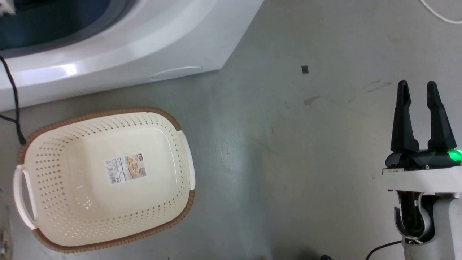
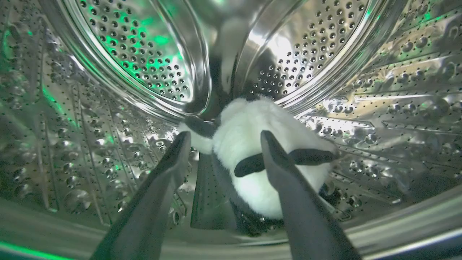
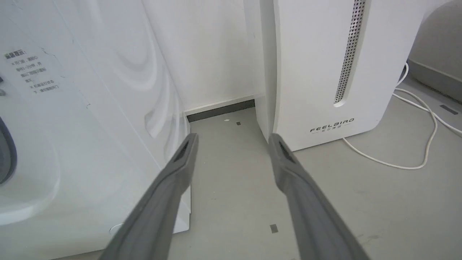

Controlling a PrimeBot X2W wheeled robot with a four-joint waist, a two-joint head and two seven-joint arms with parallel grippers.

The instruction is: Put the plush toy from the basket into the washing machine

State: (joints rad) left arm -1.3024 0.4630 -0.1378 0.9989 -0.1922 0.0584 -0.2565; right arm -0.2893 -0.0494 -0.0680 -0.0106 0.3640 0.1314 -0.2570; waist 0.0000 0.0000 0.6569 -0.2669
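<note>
The toy is inside the washer's drum, sitting mid-frame in the left wrist view on the lower wall, black feet facing the camera. The left gripper is spread wide in front of it, not pinching anything. In the head view the basket is lower left on the floor with just its label inside, and the washer is upper left. The right gripper is lower right, fingers apart, holding nothing.
</note>
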